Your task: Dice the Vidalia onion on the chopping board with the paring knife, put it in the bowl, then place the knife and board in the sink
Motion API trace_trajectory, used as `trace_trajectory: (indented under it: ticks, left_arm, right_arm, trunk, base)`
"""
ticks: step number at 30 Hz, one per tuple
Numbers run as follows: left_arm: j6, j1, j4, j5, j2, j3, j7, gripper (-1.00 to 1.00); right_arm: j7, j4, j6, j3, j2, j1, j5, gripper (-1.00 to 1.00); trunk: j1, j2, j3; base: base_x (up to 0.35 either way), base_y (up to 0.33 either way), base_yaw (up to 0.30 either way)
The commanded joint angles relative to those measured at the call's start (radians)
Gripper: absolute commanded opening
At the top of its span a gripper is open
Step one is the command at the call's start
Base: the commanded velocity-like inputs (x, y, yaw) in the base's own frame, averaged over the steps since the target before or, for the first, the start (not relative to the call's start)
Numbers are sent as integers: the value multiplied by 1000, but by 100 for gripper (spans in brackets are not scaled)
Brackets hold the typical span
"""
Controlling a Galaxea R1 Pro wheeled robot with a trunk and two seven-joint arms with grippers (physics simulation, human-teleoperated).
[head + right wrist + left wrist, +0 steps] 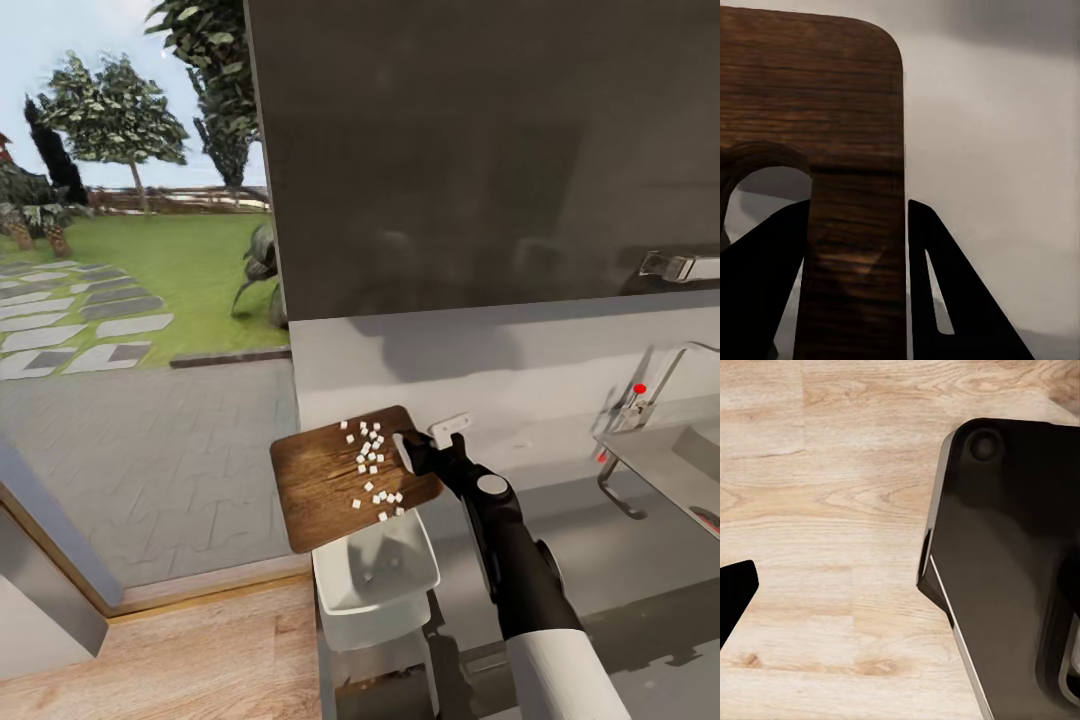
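My right gripper [415,450] is shut on the handle-slot end of the chopping board [325,485] and holds it tilted in the air over the white bowl [385,590]. Small white cubes of diced onion [372,465] lie scattered on the board, and a few pieces sit inside the bowl. In the right wrist view the two dark fingers [945,285] clamp the board's [817,97] wooden strip beside the oval slot. The bowl rests at the left end of the grey countertop [600,560]. The steel sink [675,470] with its tap [640,400] lies at far right. One tip of the left gripper [735,592] hangs over wood floor.
A dark upper cabinet [480,150] hangs above the counter. To the left a glass wall looks onto a paved terrace and garden [130,300]. Light wood floor [180,650] runs below. The left wrist view has the robot's dark base [1012,570] on the floor.
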Motion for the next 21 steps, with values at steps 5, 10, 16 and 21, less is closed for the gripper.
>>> trace_trajectory:
  ticks: [5, 10, 16, 21]
  left_arm:
    - [-1, 0, -2, 4, 1, -8, 8, 100]
    - [-1, 0, -2, 3, 1, -8, 8, 100]
    - [-1, 0, -1, 4, 1, -8, 8, 100]
    - [-1, 0, -1, 4, 1, -8, 8, 100]
  right_arm:
    - [10, 18, -26, -3, 1, -1, 9, -100]
    - [11, 19, -36, -3, 1, -1, 8, -100]
    - [12, 19, -53, -4, 1, -1, -2, -100]
    - [8, 19, -56, -4, -3, -1, -110, -100]
  trunk:
    - [1, -2, -2]
    - [1, -2, -2]
    - [1, -2, -2]
    - [1, -2, -2]
  base:
    - [0, 0, 0]
    - [0, 0, 0]
    - [0, 0, 0]
    - [0, 0, 0]
